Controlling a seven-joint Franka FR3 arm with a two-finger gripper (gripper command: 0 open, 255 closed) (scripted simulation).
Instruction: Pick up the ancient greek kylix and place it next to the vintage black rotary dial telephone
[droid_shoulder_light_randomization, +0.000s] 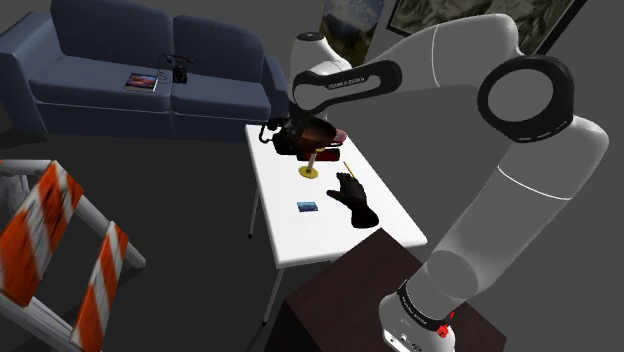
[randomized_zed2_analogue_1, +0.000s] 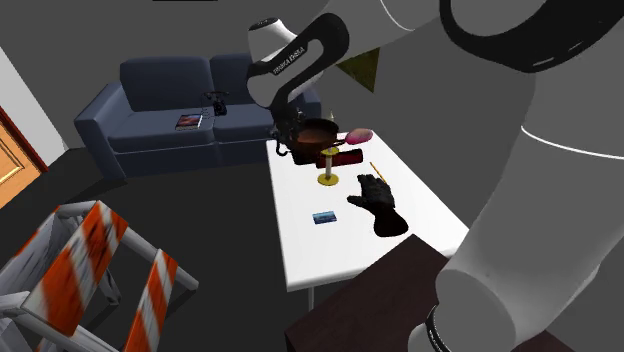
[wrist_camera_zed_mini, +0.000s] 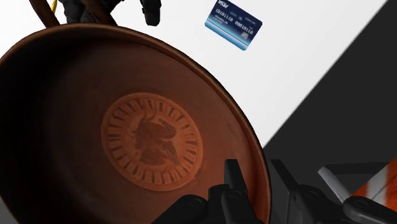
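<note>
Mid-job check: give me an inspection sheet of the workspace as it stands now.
Surface: white table.
Job's things: kylix at the table's end nearer the sofa, rim between the fingers; black telephone on the sofa, off the table.
Clutter: black glove, blue card, pencil and pink object on the table; magazine on the sofa.
Grippers: hand shut on the kylix rim.
Cables: nothing seen.
Surroundings: orange-and-white barrier, orange door, wall picture.
</note>
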